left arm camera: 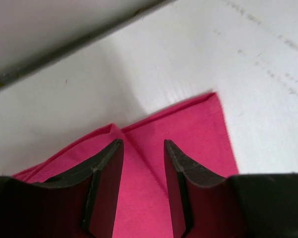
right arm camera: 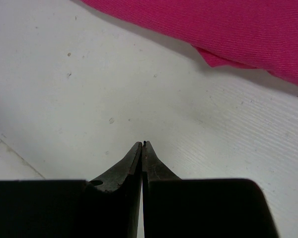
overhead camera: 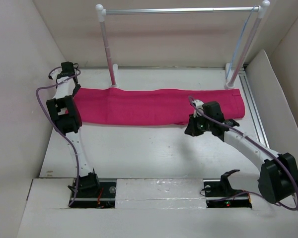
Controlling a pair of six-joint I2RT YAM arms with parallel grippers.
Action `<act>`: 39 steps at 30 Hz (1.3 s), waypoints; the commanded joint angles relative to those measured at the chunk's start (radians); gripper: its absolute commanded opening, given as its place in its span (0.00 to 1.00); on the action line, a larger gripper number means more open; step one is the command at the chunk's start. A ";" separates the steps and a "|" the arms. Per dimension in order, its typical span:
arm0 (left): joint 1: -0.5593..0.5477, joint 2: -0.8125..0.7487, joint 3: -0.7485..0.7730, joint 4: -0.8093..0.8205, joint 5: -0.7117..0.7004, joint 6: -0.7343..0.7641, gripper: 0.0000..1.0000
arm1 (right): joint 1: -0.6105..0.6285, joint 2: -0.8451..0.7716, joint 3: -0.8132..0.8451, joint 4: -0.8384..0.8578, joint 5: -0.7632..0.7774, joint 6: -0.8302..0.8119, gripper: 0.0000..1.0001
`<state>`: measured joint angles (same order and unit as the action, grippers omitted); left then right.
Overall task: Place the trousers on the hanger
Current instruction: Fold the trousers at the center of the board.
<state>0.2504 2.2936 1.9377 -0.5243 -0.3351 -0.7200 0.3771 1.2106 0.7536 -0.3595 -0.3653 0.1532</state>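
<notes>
The magenta trousers (overhead camera: 154, 105) lie folded flat in a long strip across the back of the table, in front of the rack. The thin pale hanger (overhead camera: 242, 42) hangs at the right end of the rail, beside the right post. My left gripper (overhead camera: 72, 118) is open, low over the trousers' left end; its fingers straddle the cloth (left arm camera: 188, 134) near a seam, left gripper (left arm camera: 142, 143). My right gripper (overhead camera: 189, 130) is shut and empty over bare table just in front of the trousers' front edge (right arm camera: 228, 25), right gripper (right arm camera: 143, 144).
A clothes rack with a silver rail (overhead camera: 179, 10) on two white posts stands behind the trousers. A metal track (overhead camera: 254, 111) runs along the table's right side. White walls enclose the left, back and right.
</notes>
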 commanded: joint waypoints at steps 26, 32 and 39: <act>0.003 0.058 0.038 -0.065 -0.068 -0.012 0.00 | -0.024 0.047 0.105 -0.084 -0.011 -0.099 0.08; 0.003 -0.051 -0.061 -0.065 -0.108 -0.041 0.00 | -0.035 0.037 0.124 -0.090 -0.024 -0.110 0.08; -0.028 -0.266 -0.152 -0.046 -0.136 -0.044 0.00 | -0.026 0.052 0.122 -0.061 -0.090 -0.106 0.08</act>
<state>0.2390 2.1757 1.7931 -0.5613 -0.4343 -0.7452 0.3466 1.2758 0.8379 -0.4553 -0.4042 0.0601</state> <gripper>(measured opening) 0.021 0.077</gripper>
